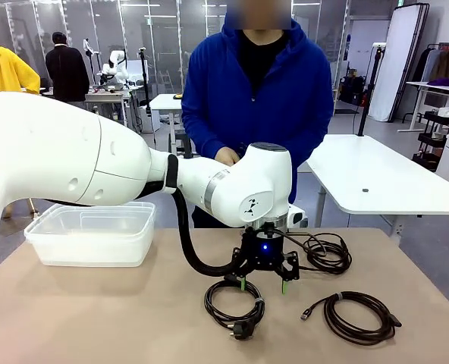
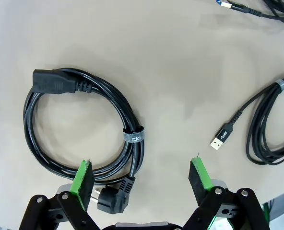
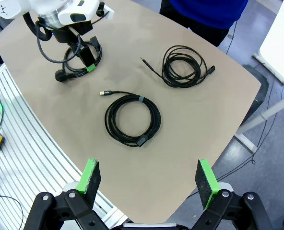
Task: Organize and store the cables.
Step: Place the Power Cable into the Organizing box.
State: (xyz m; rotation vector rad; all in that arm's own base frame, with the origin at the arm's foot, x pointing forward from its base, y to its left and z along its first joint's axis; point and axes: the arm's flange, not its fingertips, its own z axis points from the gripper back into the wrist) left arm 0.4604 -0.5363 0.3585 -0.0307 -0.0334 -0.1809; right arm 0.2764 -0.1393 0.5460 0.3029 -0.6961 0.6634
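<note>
The left gripper point(image 1: 262, 287) point(image 2: 141, 167) is holding its jaws fully apart, with nothing between them. In the left wrist view, one green pad point(image 2: 83, 173) is hanging over the near arc of the power cord coil point(image 2: 133, 138) point(image 1: 233, 307), close to its angled plug. The other pad is hanging over bare table point(image 1: 95, 318). Neither pad is touching the cord. The fingers are pointing straight down. The left arm is entering from the picture's left, reaching across the middle, with its wrist bending vertically above the coil.

The right gripper point(image 3: 147, 167) is also holding its jaws wide apart and is gripping nothing. It is hovering high over the table's edge, looking down on the table.

The USB cable coil point(image 1: 331, 315) point(image 3: 140, 99) point(image 2: 282, 85) is lying beside the power cord coil, apart from it. A third, looser coil point(image 1: 344, 258) point(image 3: 167, 69) is lying farther off, towards the person. A clear plastic container point(image 1: 95, 235) is standing on the table's left side, well apart from all three coils. The person's hand point(image 1: 226, 155) is staying above the far edge, behind the arm.
</note>
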